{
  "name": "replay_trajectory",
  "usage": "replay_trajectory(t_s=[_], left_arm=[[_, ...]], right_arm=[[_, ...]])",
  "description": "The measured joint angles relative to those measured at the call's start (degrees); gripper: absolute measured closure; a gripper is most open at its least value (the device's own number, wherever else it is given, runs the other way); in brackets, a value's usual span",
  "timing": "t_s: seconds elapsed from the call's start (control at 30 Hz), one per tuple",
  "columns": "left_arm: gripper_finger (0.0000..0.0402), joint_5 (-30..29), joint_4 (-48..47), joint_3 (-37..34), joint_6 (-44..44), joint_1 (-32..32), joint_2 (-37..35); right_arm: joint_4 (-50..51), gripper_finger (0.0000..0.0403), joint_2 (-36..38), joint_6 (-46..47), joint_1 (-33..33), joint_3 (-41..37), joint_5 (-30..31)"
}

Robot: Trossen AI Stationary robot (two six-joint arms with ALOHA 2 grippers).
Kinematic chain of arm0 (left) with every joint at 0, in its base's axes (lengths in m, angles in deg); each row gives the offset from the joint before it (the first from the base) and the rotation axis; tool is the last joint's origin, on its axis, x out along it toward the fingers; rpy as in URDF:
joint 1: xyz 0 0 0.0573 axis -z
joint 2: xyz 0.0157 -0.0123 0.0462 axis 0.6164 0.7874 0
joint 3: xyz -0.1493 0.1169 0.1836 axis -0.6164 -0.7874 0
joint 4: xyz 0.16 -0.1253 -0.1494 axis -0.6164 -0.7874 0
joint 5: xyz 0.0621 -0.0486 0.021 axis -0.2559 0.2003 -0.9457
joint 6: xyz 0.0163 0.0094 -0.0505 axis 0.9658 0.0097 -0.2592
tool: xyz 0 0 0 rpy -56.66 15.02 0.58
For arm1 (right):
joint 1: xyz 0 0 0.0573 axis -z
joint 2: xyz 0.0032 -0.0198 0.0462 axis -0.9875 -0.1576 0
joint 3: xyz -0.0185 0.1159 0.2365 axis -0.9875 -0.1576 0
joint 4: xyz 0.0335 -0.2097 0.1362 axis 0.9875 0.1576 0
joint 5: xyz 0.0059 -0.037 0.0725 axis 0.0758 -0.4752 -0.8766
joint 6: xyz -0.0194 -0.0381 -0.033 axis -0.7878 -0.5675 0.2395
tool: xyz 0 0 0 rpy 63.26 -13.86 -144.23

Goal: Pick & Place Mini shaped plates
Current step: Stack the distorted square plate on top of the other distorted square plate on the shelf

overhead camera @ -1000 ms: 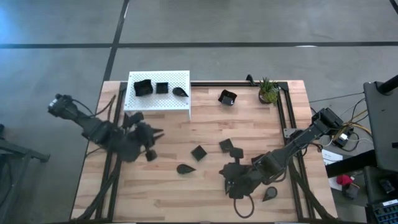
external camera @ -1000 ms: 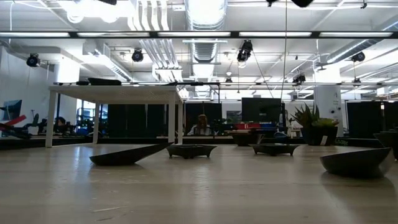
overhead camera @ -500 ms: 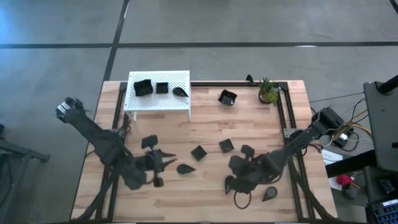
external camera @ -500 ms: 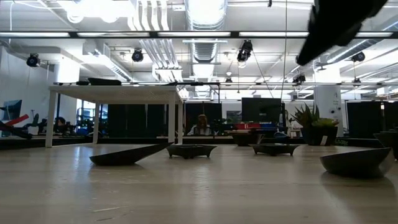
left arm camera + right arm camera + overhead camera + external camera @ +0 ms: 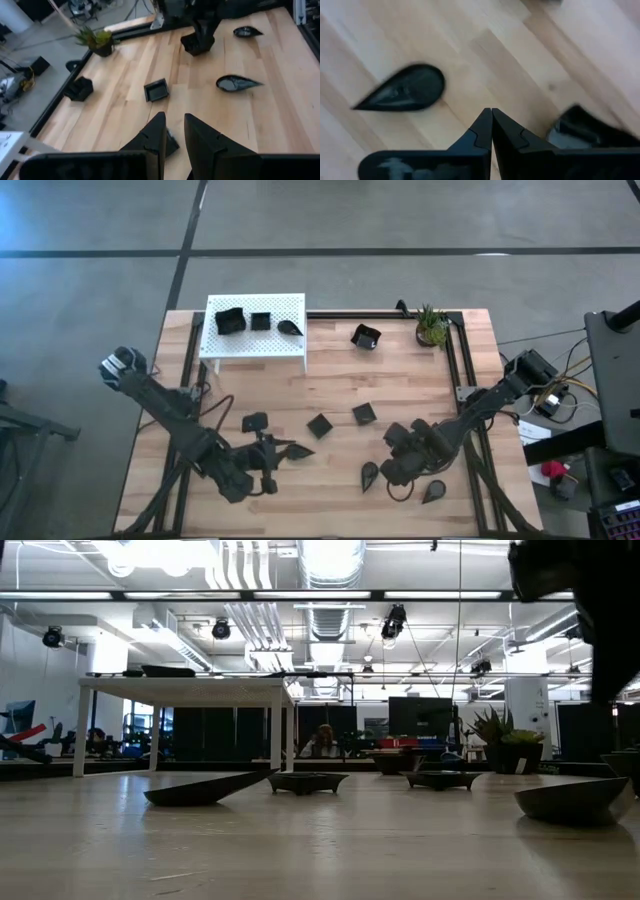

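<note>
Pincer status: left pincer (image 5: 173, 131) slightly parted, empty, held well above the table; right pincer (image 5: 491, 120) fully closed, empty.

We cannot tell from the high view what lies under the left gripper (image 5: 283, 453), since a teardrop plate (image 5: 299, 450) shows only partly beside its fingers. In the left wrist view a square plate (image 5: 170, 142) is half hidden behind the fingers. In the right wrist view a plate (image 5: 580, 130) is cut off and blurred.
</note>
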Motion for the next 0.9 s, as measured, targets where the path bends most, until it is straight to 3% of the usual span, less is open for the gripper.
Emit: replay_trajectory(t_s=[0.13,0.47,0.9], left_arm=[[0.0337,-0.21,3.73,0.02,3.26,0.21,1.53],[0.0337,-0.3,7.56,0.02,7.52,0.49,2.79],[0.0337,-0.18,8.42,0.02,7.65,0.49,2.53]], right_arm=[[0.97,0.0394,0.0,2.47,0.04,-1.09,-5.2],[4.39,0.039,0.01,4.73,0.04,-1.3,-6.34],[4.89,0.0303,-0.11,8.7,0.04,-3.0,-5.29]])
